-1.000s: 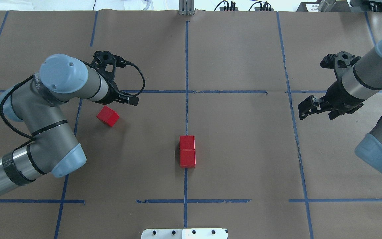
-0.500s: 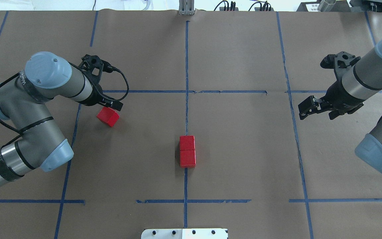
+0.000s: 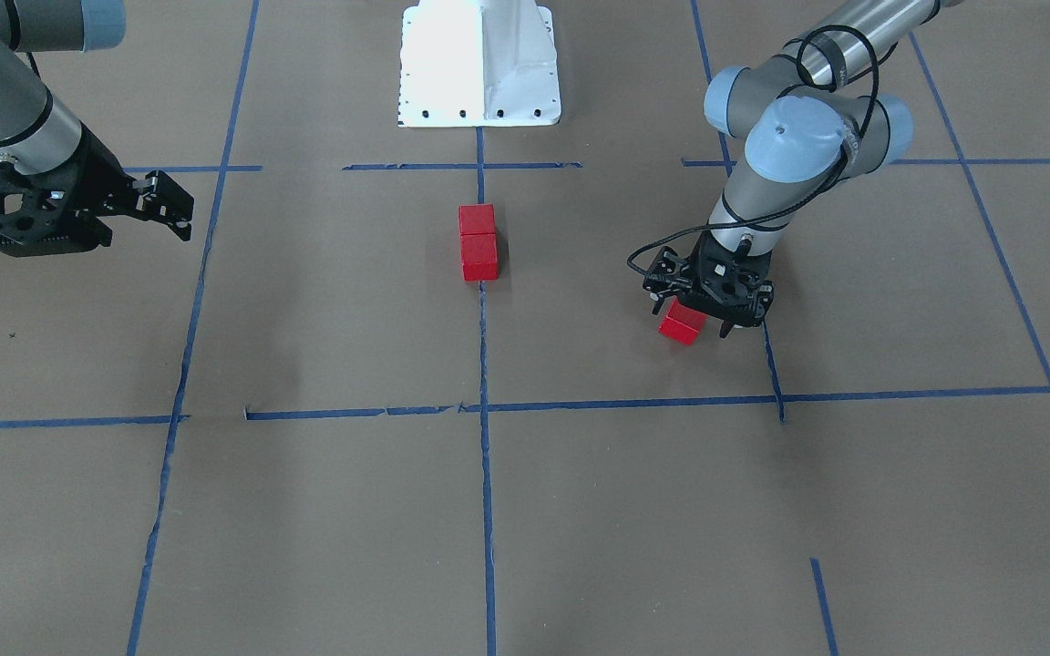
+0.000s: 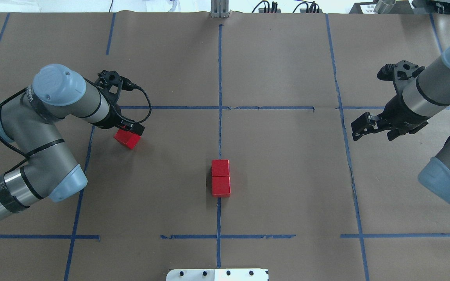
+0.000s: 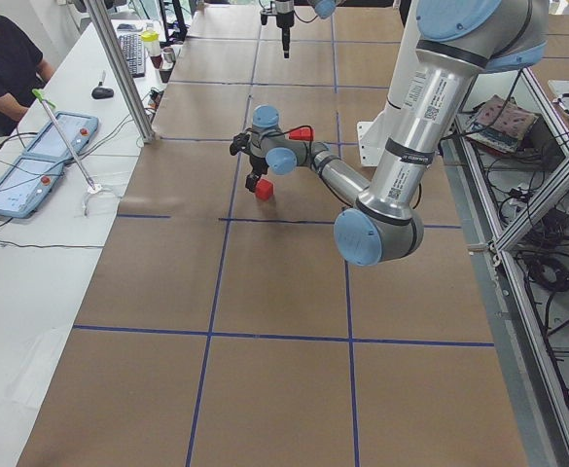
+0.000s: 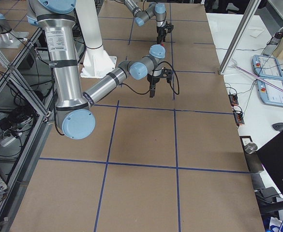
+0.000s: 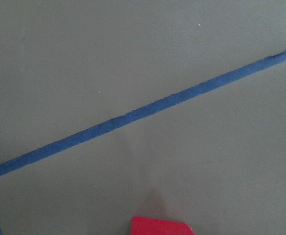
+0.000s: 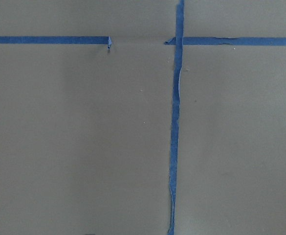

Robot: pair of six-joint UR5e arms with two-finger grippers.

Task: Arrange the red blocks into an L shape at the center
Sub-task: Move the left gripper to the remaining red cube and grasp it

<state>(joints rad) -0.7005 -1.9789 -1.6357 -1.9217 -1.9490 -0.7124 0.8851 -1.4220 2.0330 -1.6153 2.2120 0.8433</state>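
The third red block [image 4: 128, 139] sits on the desk [image 4: 287, 175] well off to the robot's left, turned at an angle to the tape grid. The left gripper [image 3: 689, 320] is just above it with its jaws apart, not yet around the block. As far as the front view shows, they are not yet pressed against it. The left wrist camera catches only the block's top edge at the bottom of its picture.

The other two blocks lie at the center, the far block [image 4: 220, 168] and the near block [image 4: 221, 186] touching face to face in a short row on the blue tape line [image 4: 220, 97]. The right gripper [image 4: 356, 130] hangs well off to the other side, open and empty.

The block looks like a small, solid cube, so it is probably light and stiff and will not give under the jaws. Its matte faces should offer fair friction. The best hold is on two opposite flat faces, squarely and about mid-height. A hold on the corners could let the block twist or pop out. Because it sits turned, it will probably need turning to sit flush beside one end of the row. A gentle set-down matters, since a nudge could easily shift such light blocks.
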